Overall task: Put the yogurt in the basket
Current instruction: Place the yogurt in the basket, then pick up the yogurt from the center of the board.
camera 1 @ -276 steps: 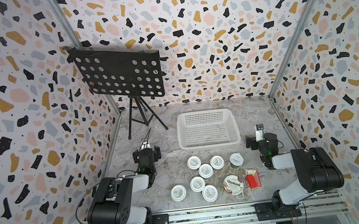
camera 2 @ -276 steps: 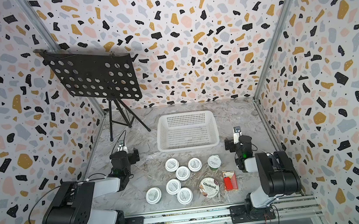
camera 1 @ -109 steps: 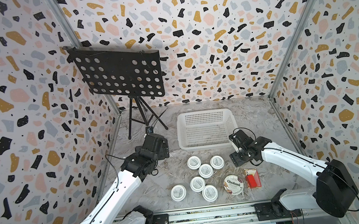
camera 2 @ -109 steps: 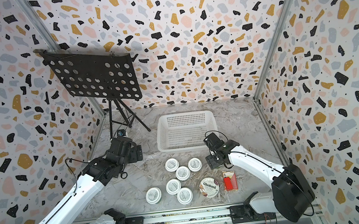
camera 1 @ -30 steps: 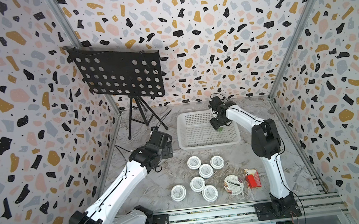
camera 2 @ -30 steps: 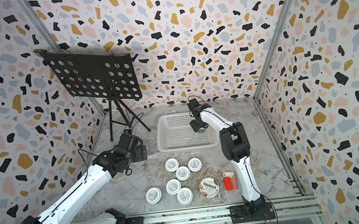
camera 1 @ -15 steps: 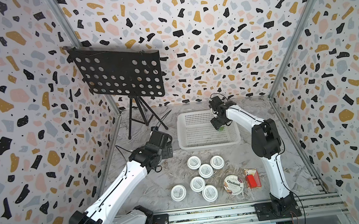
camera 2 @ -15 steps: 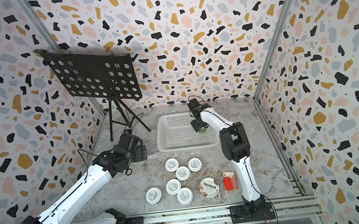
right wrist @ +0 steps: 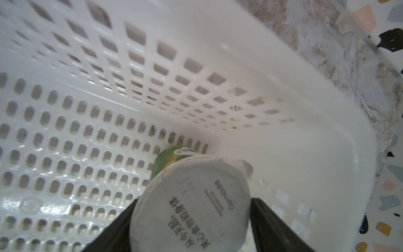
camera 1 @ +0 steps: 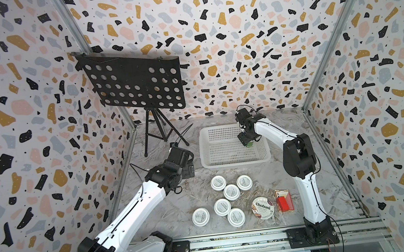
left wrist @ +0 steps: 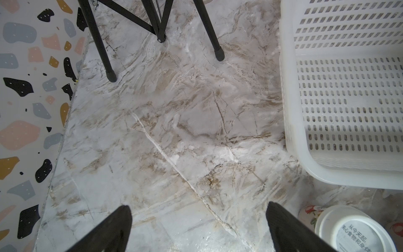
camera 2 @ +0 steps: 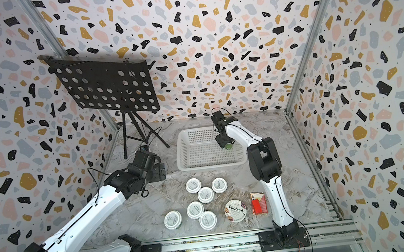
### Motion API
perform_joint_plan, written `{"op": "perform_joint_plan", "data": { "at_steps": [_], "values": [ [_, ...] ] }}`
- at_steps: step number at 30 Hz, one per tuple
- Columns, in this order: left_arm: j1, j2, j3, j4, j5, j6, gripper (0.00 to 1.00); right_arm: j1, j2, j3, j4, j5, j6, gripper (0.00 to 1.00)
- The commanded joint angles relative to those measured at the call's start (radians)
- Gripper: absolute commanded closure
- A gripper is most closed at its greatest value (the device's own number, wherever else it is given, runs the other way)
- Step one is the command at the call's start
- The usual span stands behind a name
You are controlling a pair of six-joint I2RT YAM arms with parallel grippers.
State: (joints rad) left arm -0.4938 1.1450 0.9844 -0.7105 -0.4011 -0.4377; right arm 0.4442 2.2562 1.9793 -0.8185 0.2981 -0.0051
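Since the earlier frames, my right claw (right wrist: 192, 209) has carried the green cup (camera 1: 249, 144) from the table (camera 1: 180, 218) into the basket (camera 1: 235, 162), right of centre. The jaws grip its sides, spread wide, low over the floor, I judge to set it down. The basket's right side stands close. Left claw (left wrist: 197, 209) hangs open, empty, over the table. Seven cups (camera 1: 231, 192) wait lower centre.
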Motion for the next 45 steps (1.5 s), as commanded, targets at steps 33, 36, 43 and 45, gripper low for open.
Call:
{"op": "perform_joint_plan", "data": {
  "at_steps": [33, 36, 43, 45],
  "values": [
    [0.001, -0.048, 0.040, 0.016, 0.276, 0.049, 0.13, 0.093, -0.981, -0.753, -0.076, -0.252, 0.229, 0.23],
    [-0.009, -0.060, 0.031, 0.022, 0.315, 0.053, 0.16, 0.165, -1.151, -0.910, -0.115, -0.257, 0.308, 0.27],
    [-0.020, -0.068, 0.014, 0.022, 0.344, 0.048, 0.17, 0.392, -1.355, -1.103, -0.213, -0.217, 0.506, 0.45],
    [-0.021, -0.067, 0.016, 0.022, 0.343, 0.048, 0.17, 0.503, -1.365, -1.101, -0.235, -0.152, 0.554, 0.46]
  ]
}}
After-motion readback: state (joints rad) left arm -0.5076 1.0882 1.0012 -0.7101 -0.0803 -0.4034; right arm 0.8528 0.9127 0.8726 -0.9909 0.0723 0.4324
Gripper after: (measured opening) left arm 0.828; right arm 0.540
